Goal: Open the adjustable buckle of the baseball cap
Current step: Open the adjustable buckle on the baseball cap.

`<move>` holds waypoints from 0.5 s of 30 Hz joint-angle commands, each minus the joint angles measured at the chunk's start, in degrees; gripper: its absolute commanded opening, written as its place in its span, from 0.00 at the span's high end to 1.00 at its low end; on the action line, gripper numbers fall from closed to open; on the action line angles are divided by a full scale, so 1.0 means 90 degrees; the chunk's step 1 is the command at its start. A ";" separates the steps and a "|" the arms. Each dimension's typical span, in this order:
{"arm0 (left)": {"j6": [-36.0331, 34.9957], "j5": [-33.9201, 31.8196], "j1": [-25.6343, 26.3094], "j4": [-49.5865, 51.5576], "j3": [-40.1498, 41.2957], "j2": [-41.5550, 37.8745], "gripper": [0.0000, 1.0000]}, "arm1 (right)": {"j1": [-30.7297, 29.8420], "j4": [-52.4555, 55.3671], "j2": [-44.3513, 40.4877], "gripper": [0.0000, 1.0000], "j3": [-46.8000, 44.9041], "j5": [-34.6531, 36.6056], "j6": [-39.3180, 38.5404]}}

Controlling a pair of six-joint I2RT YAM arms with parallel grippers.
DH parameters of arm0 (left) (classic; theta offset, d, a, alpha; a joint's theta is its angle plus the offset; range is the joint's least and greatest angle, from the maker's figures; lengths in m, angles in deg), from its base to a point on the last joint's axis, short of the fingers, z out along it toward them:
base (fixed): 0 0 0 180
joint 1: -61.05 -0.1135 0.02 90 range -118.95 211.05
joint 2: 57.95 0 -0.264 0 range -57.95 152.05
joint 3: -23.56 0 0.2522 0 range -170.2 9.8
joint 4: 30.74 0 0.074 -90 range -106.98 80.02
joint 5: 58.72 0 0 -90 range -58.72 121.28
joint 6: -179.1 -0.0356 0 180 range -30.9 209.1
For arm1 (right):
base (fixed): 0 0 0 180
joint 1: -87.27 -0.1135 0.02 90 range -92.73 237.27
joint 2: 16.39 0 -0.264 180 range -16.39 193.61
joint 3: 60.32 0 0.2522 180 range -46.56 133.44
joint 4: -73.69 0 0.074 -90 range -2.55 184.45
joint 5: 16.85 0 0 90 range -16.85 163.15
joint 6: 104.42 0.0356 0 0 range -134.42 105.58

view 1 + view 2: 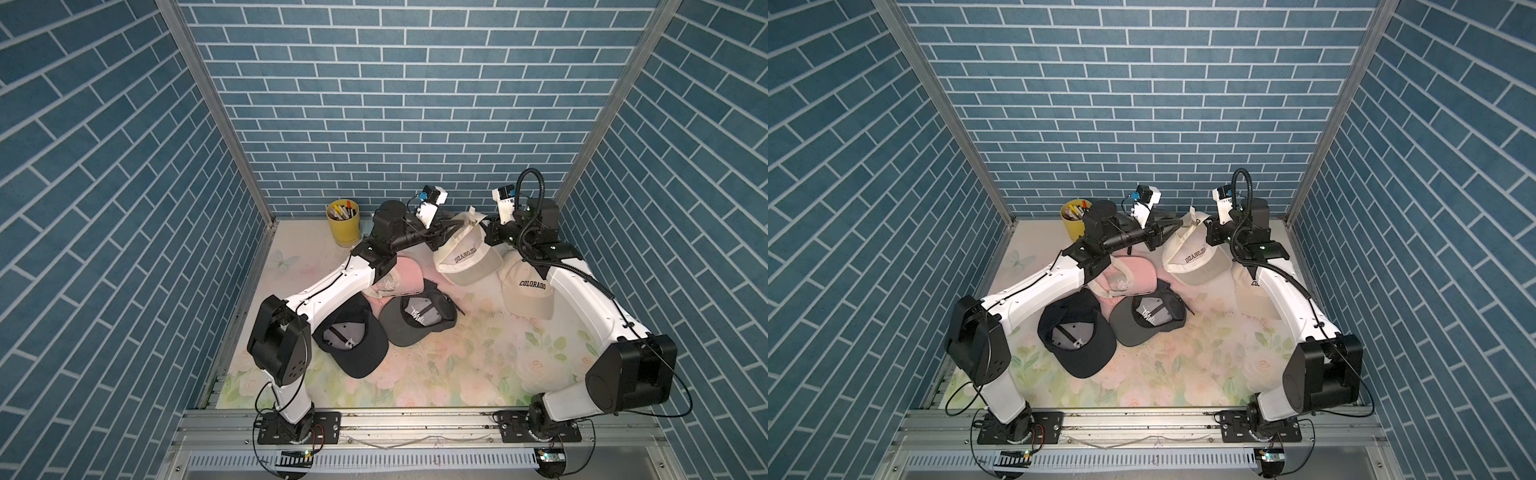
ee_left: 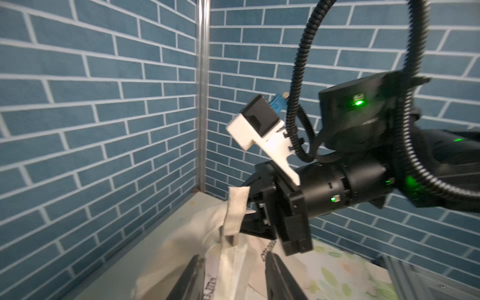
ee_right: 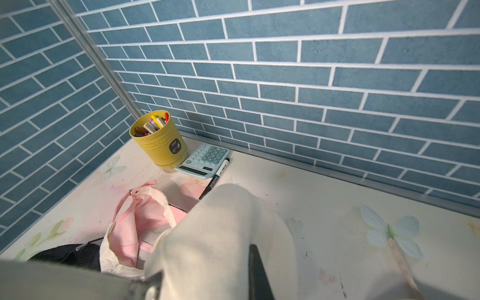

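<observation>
Left arm (image 1: 332, 282), right arm (image 1: 582, 299): white shells, black joint housings, black base plates (image 1: 297, 430) screwed to aluminium rail (image 1: 415, 424); right arm adds corrugated conduit (image 2: 297, 70).

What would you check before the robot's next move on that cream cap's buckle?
1. Cream cap gripped by the right claw: ok.
2. Left claw open: ok.
3. Strap lies between the left claw's fingers, in the left wrist view: ok.
4. The two claws are apart, not touching: ok.
5. Buckle already undone: cannot tell, too blurred.
</observation>
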 commanded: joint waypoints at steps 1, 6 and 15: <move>-0.0572 -0.1326 0.0212 0.0177 0.0058 -0.0381 0.45 | -0.0028 0.0340 -0.0060 1.00 0.0303 0.0287 0.0424; -0.1874 -0.2712 0.0980 0.0194 0.0285 -0.0493 0.43 | -0.0074 0.0874 0.0041 1.00 0.0787 0.0513 0.0862; -0.1721 -0.4271 0.1487 -0.0822 0.0552 -0.0106 0.37 | -0.0256 0.1437 -0.0086 1.00 0.1318 0.0765 0.1298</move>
